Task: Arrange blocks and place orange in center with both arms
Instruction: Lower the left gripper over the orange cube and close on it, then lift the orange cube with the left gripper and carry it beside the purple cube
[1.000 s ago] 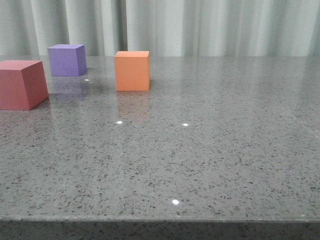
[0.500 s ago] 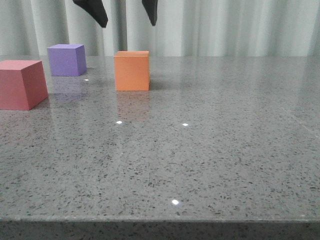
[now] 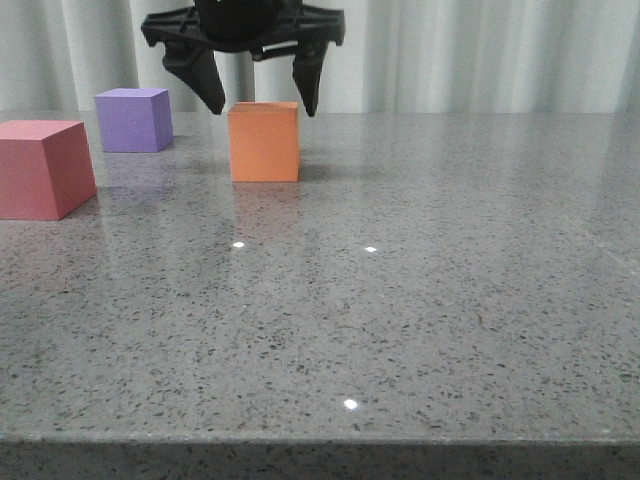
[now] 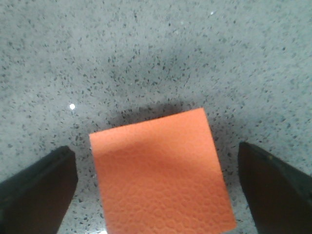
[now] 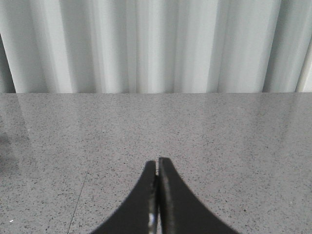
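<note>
The orange cube [image 3: 264, 141] stands on the grey speckled table, left of middle and far back. My left gripper [image 3: 263, 107] hangs open just above it, one finger on each side of its top edge, not touching. In the left wrist view the orange cube [image 4: 161, 173] lies between the two dark fingers [image 4: 36, 187] with gaps on both sides. The purple cube [image 3: 133, 119] stands at the back left. The pinkish-red cube [image 3: 43, 168] stands at the left edge, nearer. My right gripper [image 5: 157, 162] is shut and empty over bare table; it does not show in the front view.
A pale pleated curtain [image 3: 450, 50] hangs behind the table's far edge. The table's front edge [image 3: 320, 438] runs along the bottom of the front view.
My left gripper has come down from above into the front view, open, and now its fingertips flank the top of the orange cube. The cubes have not moved.
</note>
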`<state>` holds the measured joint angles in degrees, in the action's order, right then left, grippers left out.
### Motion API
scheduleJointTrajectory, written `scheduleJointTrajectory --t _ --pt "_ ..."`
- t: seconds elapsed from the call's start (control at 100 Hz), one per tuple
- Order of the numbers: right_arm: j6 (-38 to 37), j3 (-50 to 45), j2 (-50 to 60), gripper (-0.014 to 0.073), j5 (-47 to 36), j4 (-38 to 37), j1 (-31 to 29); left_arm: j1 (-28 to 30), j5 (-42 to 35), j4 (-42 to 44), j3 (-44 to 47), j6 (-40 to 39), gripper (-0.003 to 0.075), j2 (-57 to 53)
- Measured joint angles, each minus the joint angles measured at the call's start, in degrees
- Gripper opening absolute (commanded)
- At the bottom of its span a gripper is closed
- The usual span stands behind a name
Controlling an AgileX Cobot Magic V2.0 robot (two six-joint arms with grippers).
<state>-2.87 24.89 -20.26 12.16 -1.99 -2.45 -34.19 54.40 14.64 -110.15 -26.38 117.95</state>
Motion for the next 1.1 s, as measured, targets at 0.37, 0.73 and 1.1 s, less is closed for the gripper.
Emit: scheduleJointTrajectory --t 0.37,0.73,1.1 --pt "0.0 0.0 0.0 -0.0068 0.0 0.0 0.0 0.0 0.7 -0.2 0.0 0.0 0.0330 2.9" --pt "0.0 0.0 0.0 -0.0068 0.0 0.0 0.0 0.1 4.3 0.6 -0.1 1.5 0.0219 -0.2" --pt "0.0 0.0 0.0 -0.0068 0.0 0.0 0.0 10.3 8.9 -0.2 -0.2 8.7 0.0219 -10.5"
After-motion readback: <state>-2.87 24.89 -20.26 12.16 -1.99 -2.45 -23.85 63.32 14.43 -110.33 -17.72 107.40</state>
